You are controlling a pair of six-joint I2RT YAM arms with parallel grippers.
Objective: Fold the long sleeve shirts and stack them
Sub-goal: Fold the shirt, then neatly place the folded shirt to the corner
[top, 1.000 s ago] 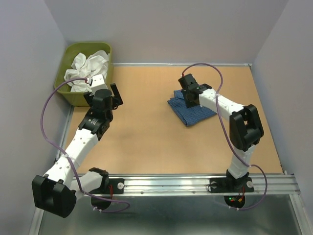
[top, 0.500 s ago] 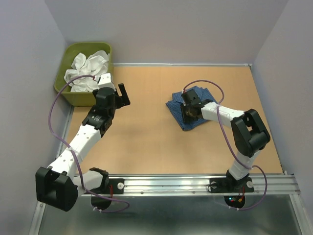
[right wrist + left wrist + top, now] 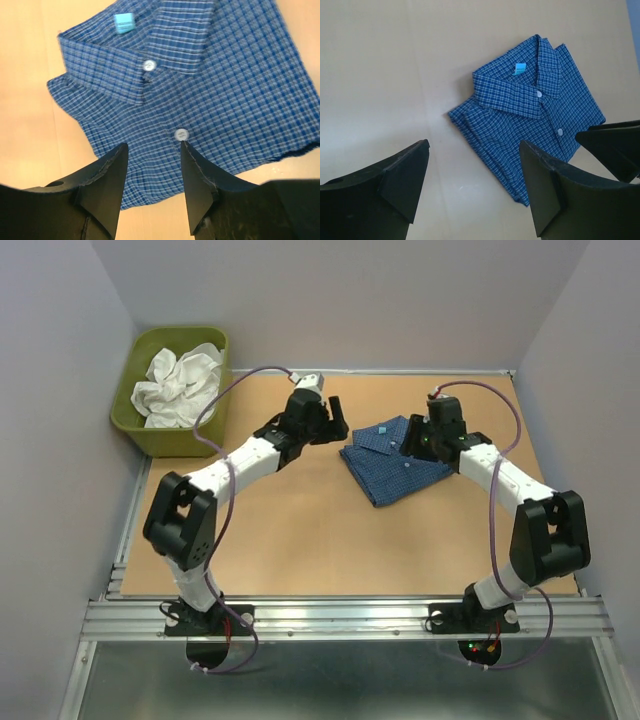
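While both hands stand with fingers apart and empty, the right hand [image 3: 152,150] hangs over the one folded blue checked shirt [image 3: 390,465], and the left hand [image 3: 474,150] is just beside it. The shirt lies on the tan worktop [image 3: 300,530], between pale walls [image 3: 350,300]. One white garment [image 3: 180,385] lies crumpled in the single green tub [image 3: 165,443], its shape hard to make out.

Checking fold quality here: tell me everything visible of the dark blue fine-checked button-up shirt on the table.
The dark blue fine-checked shirt lies folded into a compact rectangle, flat on the tan table, collar up and buttoned, with two pale buttons and a light blue neck label showing. Stacked fold edges show along one side. The right gripper hangs open over its front; whether it touches is unclear.
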